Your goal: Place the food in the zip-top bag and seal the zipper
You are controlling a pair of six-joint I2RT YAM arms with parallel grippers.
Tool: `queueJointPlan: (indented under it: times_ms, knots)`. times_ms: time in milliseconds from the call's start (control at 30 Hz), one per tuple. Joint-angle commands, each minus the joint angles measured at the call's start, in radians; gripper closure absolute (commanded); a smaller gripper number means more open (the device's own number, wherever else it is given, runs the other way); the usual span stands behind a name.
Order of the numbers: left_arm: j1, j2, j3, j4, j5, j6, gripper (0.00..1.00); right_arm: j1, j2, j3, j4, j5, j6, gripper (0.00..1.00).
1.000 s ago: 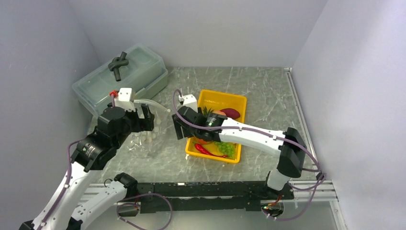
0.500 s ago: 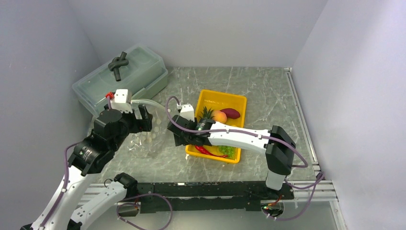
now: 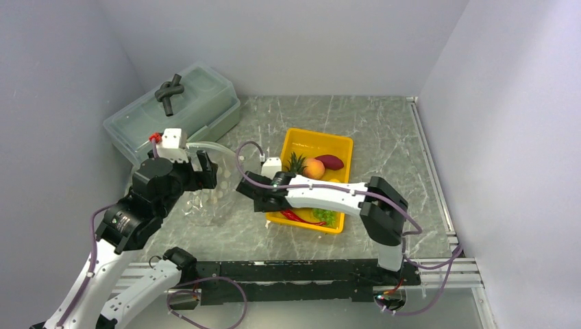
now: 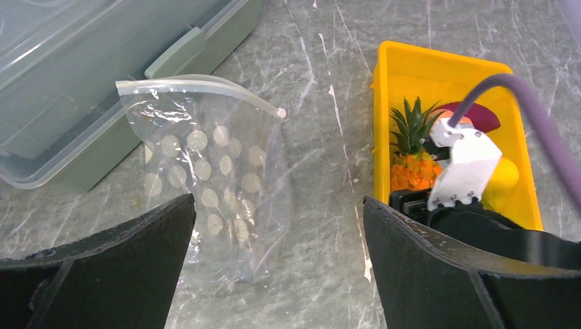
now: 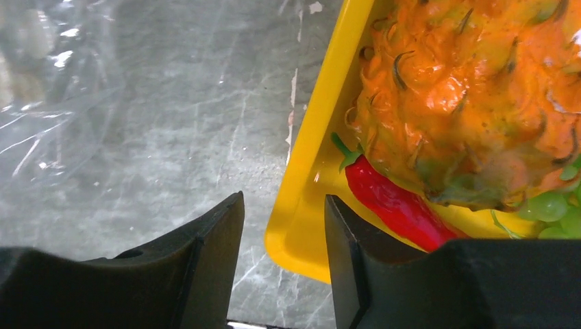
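The zip-top bag [image 4: 212,178] lies flat and empty on the marble left of the yellow tray [image 4: 438,58], its zipper [image 4: 199,86] at the far end. My left gripper [image 4: 278,200] hovers wide open over the bag. The food is in the tray: pineapple [image 5: 466,103], chili [image 5: 394,199], grapes [image 5: 555,205], peach [image 3: 314,168], a purple piece [image 3: 331,162] and a yellow fruit [image 4: 503,179]. My right gripper [image 5: 284,197] is at the tray's near left corner [image 5: 315,178], jaws partly open with nothing held.
A large translucent lidded box [image 3: 178,113] stands at the back left with a black fitting [image 3: 169,90] on its lid. Its near edge [image 4: 62,82] runs close to the bag's zipper end. Walls close in on three sides.
My right arm moved nearer and lower, along the tray's left edge to its near left corner, while its jaws narrowed. The left gripper shifted slightly left and stayed open.
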Motion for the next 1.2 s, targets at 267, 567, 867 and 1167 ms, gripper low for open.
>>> queueJointPlan:
  times_ms: [267, 567, 867, 1167]
  knots:
    - [-0.001, -0.013, -0.008, 0.014, 0.01, -0.01, 0.02, 0.003, 0.067, 0.082, -0.066, 0.039, 0.096, 0.53]
    - [-0.001, -0.009, -0.011, 0.016, 0.011, -0.01, 0.02, 0.001, 0.073, 0.086, -0.064, 0.07, 0.101, 0.62]
    - [-0.001, 0.01, -0.009, 0.014, 0.012, -0.011, 0.02, -0.008, 0.051, 0.05, -0.038, 0.082, 0.092, 0.72]
    - [-0.001, 0.022, -0.012, 0.011, 0.003, -0.013, 0.02, -0.015, 0.035, 0.016, -0.014, 0.088, 0.054, 0.83]
